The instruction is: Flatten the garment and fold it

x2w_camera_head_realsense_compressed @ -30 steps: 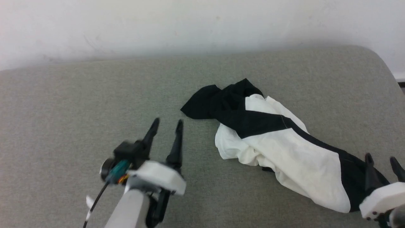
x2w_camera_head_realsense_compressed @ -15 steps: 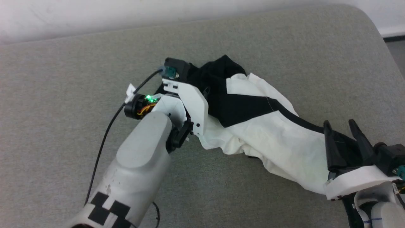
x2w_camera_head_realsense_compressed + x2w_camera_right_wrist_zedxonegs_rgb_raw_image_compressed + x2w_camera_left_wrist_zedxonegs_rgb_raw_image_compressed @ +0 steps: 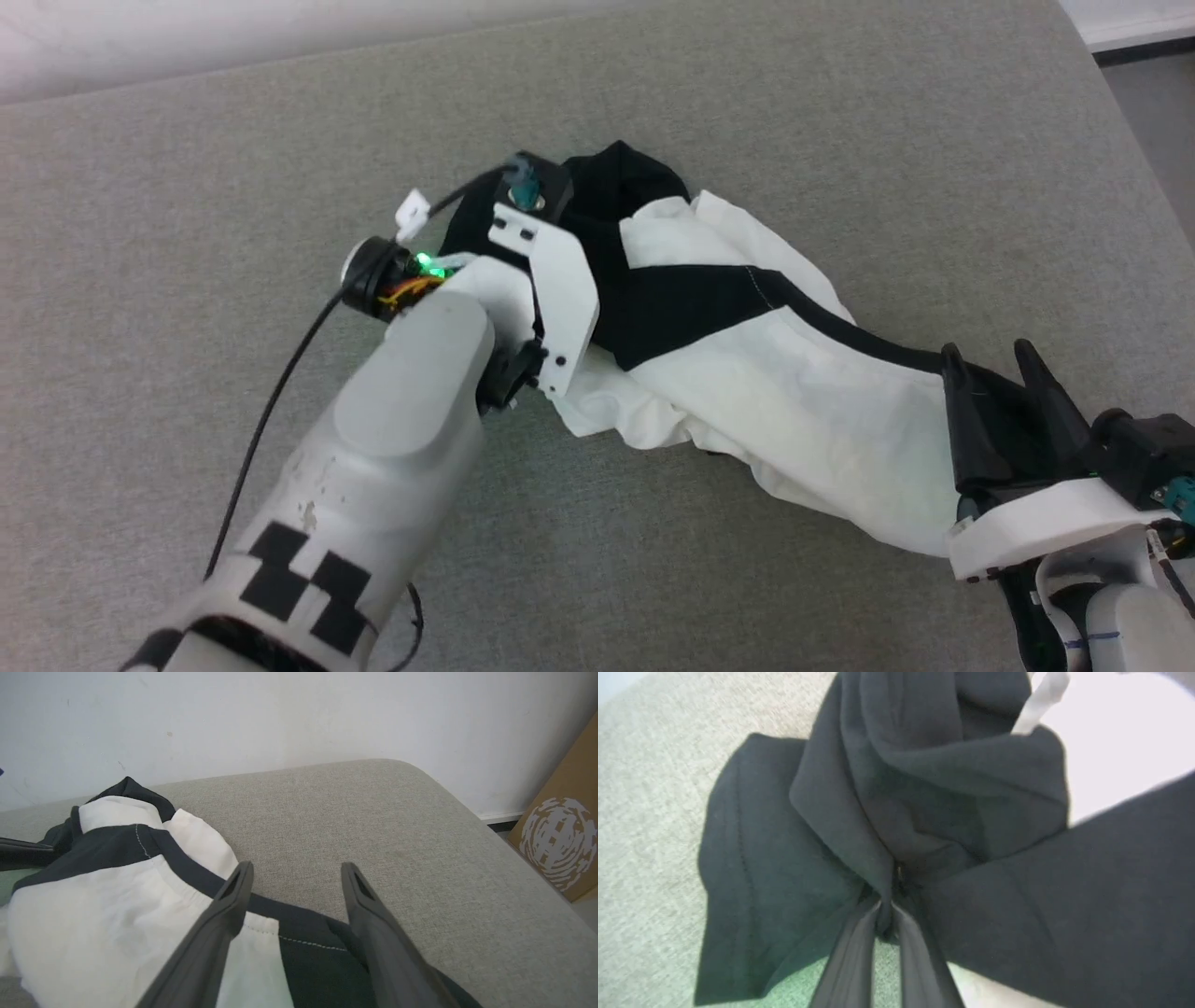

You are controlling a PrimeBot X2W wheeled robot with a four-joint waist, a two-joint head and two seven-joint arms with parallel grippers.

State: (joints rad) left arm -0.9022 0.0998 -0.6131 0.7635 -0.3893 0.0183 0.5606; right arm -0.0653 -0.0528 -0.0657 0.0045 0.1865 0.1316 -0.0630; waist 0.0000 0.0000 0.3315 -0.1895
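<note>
The garment (image 3: 803, 411), a white shirt with black sleeves, lies crumpled across the grey padded surface (image 3: 187, 187). In the left wrist view my left gripper (image 3: 887, 905) is shut on a bunched fold of black fabric (image 3: 924, 788) at the garment's far left end. In the head view the left arm (image 3: 411, 373) covers that gripper's fingers. My right gripper (image 3: 990, 373) stands open above the garment's black near-right end. Its two fingers (image 3: 219, 919) straddle black and white cloth (image 3: 93, 905) with nothing pinched between them.
The padded surface ends in a rounded corner at the far right (image 3: 420, 774), with a white wall (image 3: 280, 714) behind it. A brown cardboard box (image 3: 556, 844) stands on the floor past the right edge. Bare surface stretches left of the garment.
The camera has tilted down. My left gripper, open and short of the garment a second ago, has reached the black sleeve and shut on it. The right gripper has come further over the black end.
</note>
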